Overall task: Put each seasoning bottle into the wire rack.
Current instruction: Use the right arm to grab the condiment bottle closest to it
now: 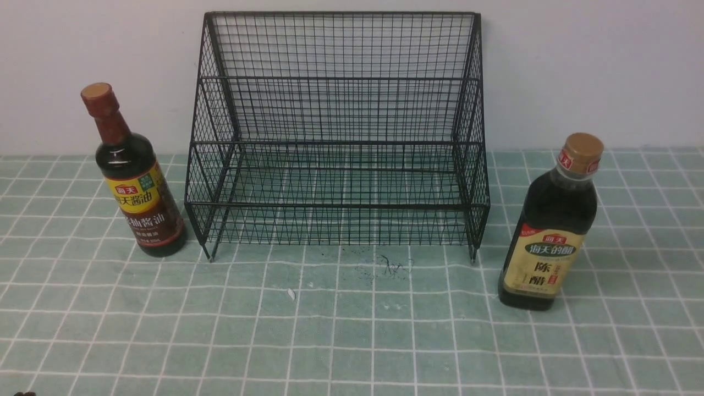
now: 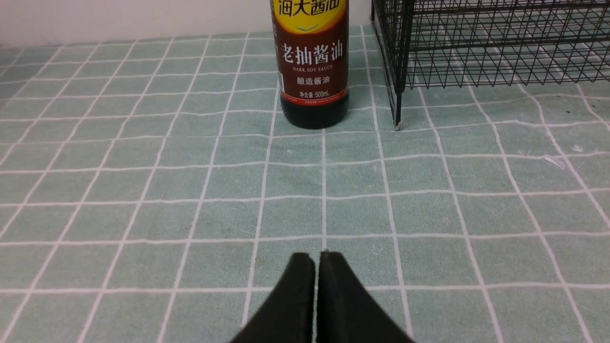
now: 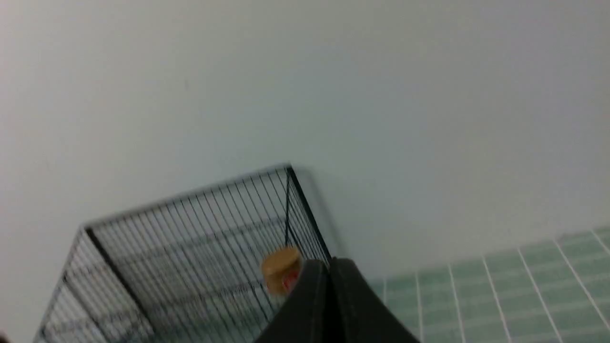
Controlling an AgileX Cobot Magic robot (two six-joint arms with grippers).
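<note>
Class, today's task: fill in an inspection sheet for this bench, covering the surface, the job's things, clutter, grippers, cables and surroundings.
Surface: green cloth with a white grid, lying flat.
Job's things: wire rack at the back centre, both tiers empty; slim bottle upright on the cloth close by the rack's left side; wide bottle upright on the cloth to the rack's right, nearer the camera.
Clutter: dark scribble marks and a small white scrap in front of the rack.
Grippers: left gripper shut, holding nothing; right gripper shut, holding nothing.
Cables: nothing seen.
Surroundings: plain pale wall behind the rack.
</note>
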